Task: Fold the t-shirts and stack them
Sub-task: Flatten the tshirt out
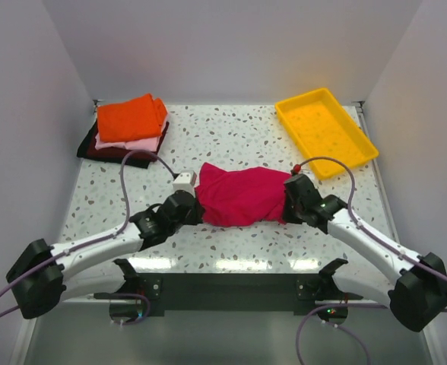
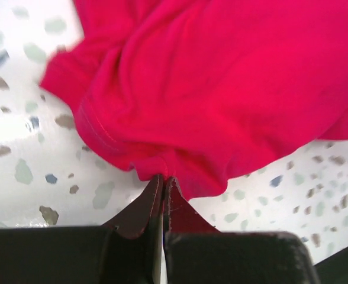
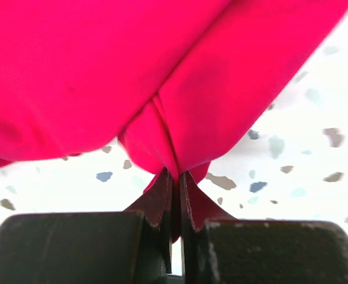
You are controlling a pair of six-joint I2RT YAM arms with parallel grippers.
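You had the crimson t-shirt (image 1: 242, 196) bunched at mid-surface, a bit toward the near edge, spanning btwn both arms. Left jaws were pressed together, pinching the shirt's lower-left edge. In the left wrist view a stitched hem line ran just above the pinch, w/ a flap of cloth poking out to the left over the speckled surface (image 1: 231, 137). Right jaws were pressed together too, pinching a gathered fold at the shirt's right edge, cloth fanning out above the tips.

Room: bare surface ran behind the shirt, btwn the folded stack and the yellow tray (image 1: 326, 131), and in front of the shirt to the near edge. The stack sat in the back-left corner, close to the left wall: orange t-shirt (image 1: 131, 118) on top, pale pink t-shirt (image 1: 136, 143) under it, dark maroon t-shirt (image 1: 102, 150) at bottom, its edge sticking out toward the wall. The tray lay back-right at an angle, one corner near the surface's right edge, apart from the crimson shirt. The left arm's cable (image 1: 125, 179) looped over the surface btwn stack and shirt.
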